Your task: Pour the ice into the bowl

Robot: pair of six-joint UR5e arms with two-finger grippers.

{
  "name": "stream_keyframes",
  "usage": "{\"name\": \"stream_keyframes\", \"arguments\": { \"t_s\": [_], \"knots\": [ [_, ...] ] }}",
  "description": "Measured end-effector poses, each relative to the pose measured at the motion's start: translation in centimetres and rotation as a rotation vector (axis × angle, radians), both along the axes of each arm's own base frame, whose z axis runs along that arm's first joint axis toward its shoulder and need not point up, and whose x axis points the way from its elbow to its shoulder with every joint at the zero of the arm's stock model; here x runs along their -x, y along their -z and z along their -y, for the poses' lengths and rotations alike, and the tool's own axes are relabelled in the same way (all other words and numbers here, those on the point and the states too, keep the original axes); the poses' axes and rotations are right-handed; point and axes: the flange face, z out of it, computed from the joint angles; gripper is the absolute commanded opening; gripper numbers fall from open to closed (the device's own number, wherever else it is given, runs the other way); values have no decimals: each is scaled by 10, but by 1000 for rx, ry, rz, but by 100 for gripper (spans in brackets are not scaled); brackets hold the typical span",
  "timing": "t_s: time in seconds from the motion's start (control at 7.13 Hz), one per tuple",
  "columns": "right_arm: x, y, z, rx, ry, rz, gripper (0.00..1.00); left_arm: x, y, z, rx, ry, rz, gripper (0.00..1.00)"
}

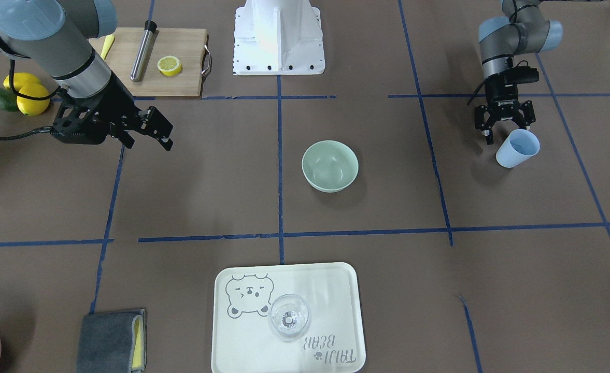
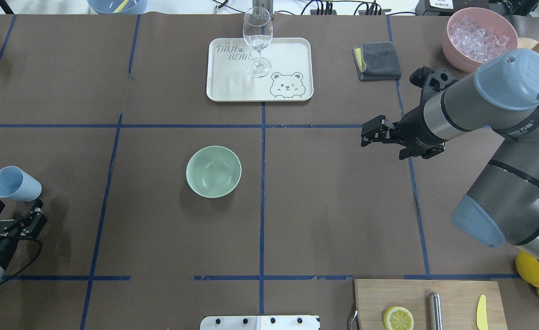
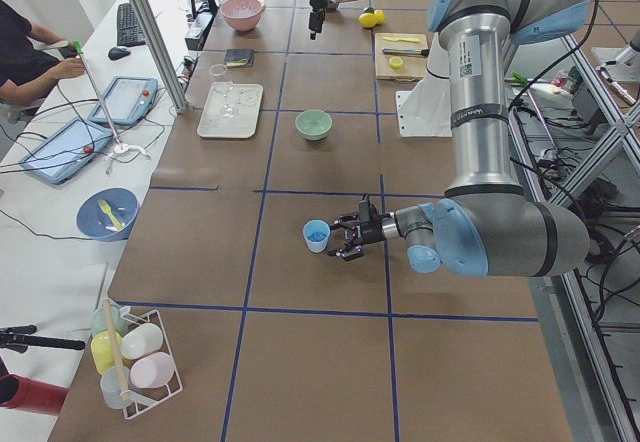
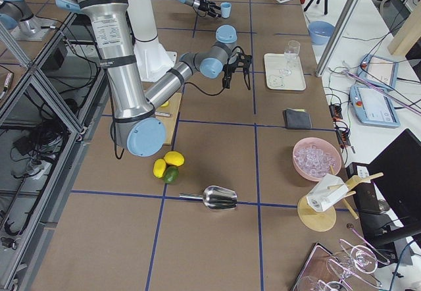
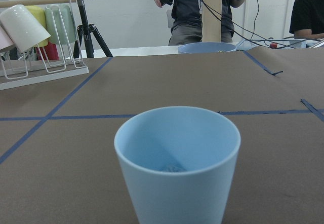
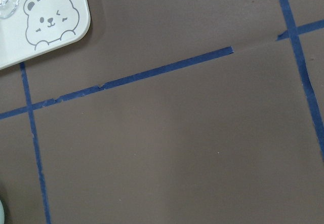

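Note:
The pale mint-green bowl [image 2: 213,171] stands near the table's middle; it also shows in the front view [image 1: 330,166], and its inside looks bare. Clear ice cubes [image 2: 477,36] fill a pink container [image 2: 452,46] at the far right. A light blue cup [image 2: 15,184] stands upright just ahead of my left gripper [image 2: 15,215], which is open and apart from it. In the left wrist view the cup [image 5: 177,168] has something faint and glassy at its bottom. My right gripper [image 2: 370,135] is open, empty, and hangs above the table right of the bowl.
A bear tray [image 2: 223,89] holds a wine glass [image 2: 257,41] at the far side. A grey cloth [image 2: 378,60] lies beside it. A cutting board [image 2: 452,293] carries a lemon half [image 2: 398,318], a steel rod and a yellow knife. Lemons [image 2: 532,270] and a metal scoop [image 4: 217,197] lie nearby.

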Motion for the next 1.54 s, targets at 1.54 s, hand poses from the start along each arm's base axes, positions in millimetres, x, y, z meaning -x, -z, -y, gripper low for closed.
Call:
{"name": "stream_keyframes", "arguments": {
  "t_s": [1.54],
  "knots": [
    [-3,1,-3,-2,-2,2,100,3,6,45,-6,117,-5,100]
  ]
}}
